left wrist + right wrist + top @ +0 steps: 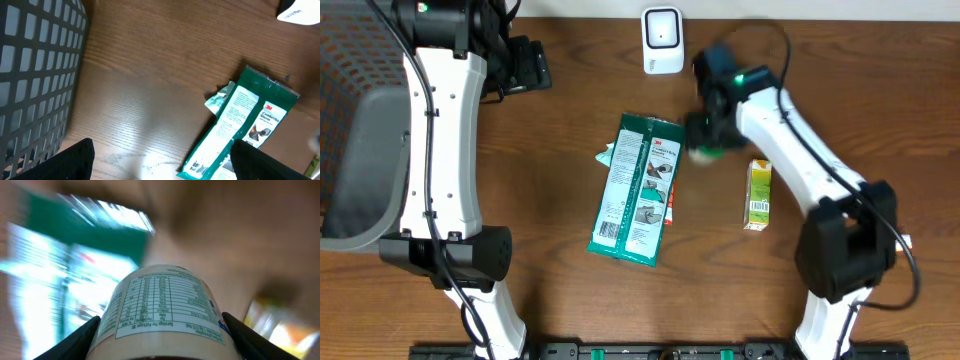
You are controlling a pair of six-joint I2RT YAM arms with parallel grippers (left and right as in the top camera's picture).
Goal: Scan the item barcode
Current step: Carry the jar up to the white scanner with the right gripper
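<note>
Wooden table point(560, 130) lay beneath a white bottle point(162, 300) with a small-print nutrition panel, clamped in the right gripper point(161, 325) just right of the green 3M "Comfort Grip" glove pack point(638, 190). Left gripper point(161, 152) hung wide open, holding nothing, beside a basket point(35, 75).

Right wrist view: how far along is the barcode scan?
Done: the right gripper is clamped on a round labelled bottle. In hand: the bottle sits beside the glove pack, short of the scanner at the far edge. Left: find the barcode (only a nutrition panel shows) and face it to the scanner. The left gripper hangs open and empty. A small carton lies flat nearby.
</note>
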